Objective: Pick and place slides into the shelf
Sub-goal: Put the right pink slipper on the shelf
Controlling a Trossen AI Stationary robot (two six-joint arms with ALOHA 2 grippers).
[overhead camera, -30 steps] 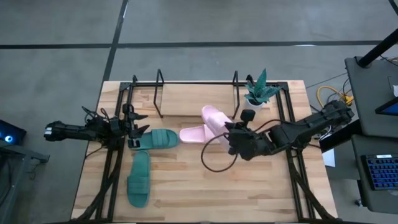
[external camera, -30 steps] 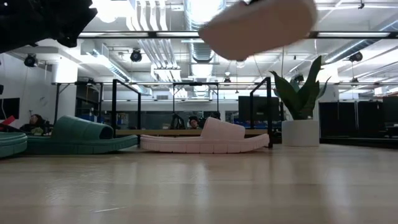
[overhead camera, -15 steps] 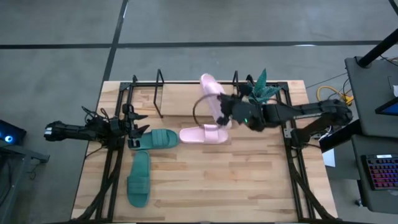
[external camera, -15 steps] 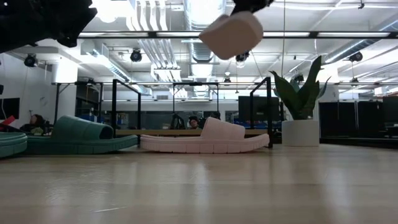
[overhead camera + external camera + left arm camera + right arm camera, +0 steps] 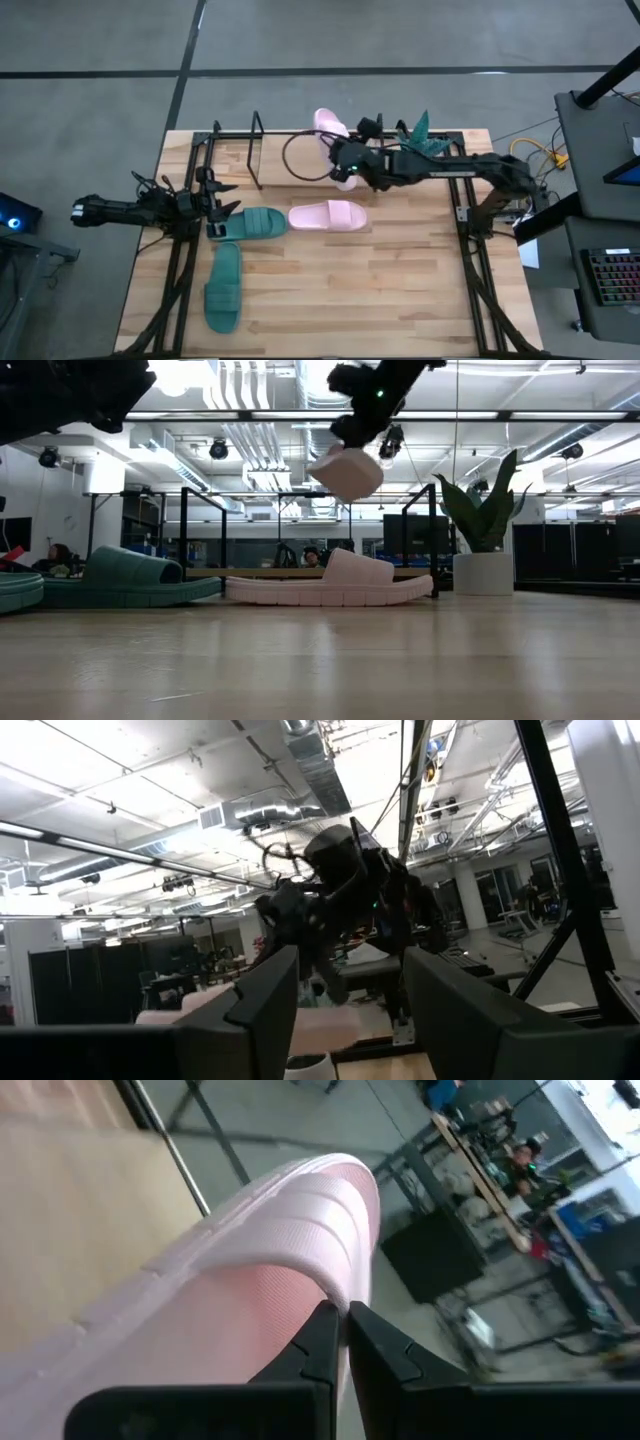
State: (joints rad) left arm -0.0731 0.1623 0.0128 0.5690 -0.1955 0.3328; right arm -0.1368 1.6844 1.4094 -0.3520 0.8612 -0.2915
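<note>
The right gripper (image 5: 347, 165) pinches the strap of a pale pink rubbery slide sandal (image 5: 329, 135), lifted above the low black metal-rod shelf (image 5: 256, 140); the left gripper (image 5: 213, 205) waits, fingers apart

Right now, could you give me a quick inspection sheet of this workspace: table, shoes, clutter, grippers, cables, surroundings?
Surface: wooden table, bare boards at the front.
Job's things: held pink slide in the air over the shelf; second pink slide and two green slides lie flat on the table.
Clutter: potted plant at the back right.
Grippers: right gripper shut on the held pink slide; left gripper open, beside a green slide.
Cables: black loop at the right arm.
Surroundings: grey floor, a keyboard to the right.
</note>
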